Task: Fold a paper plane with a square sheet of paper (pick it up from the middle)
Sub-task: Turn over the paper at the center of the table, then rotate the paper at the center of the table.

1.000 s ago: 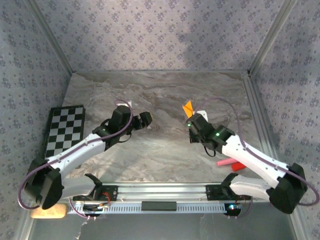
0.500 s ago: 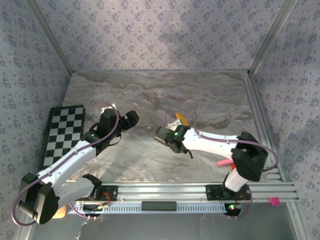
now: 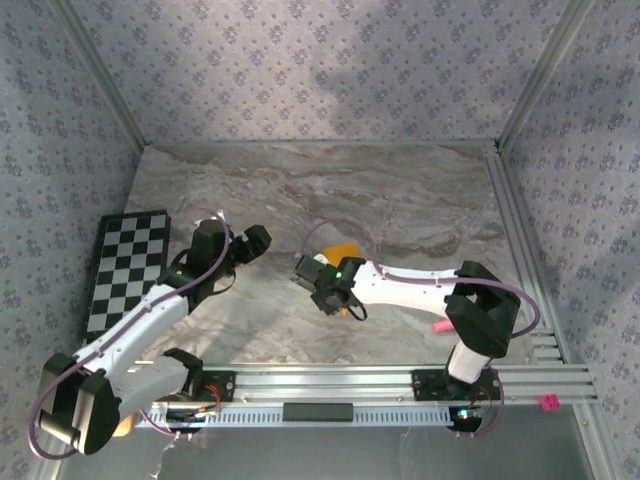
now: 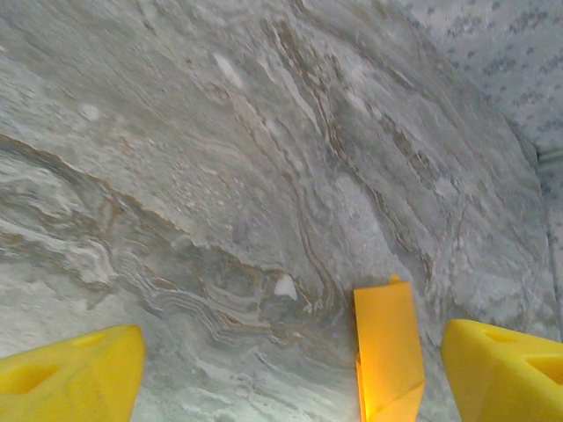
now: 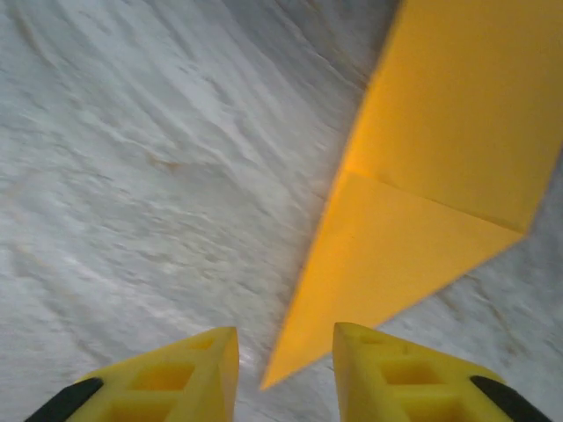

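Right wrist view shows the right pincer released a little, the folded yellow paper lying on the desk with its tip between the fingers. The left pincer is wide released, empty

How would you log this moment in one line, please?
left pincer: open, empty | right pincer: open, paper's point at its fingertips, ungripped | paper: folded, on table

orange-yellow paper plane, grey marbled table
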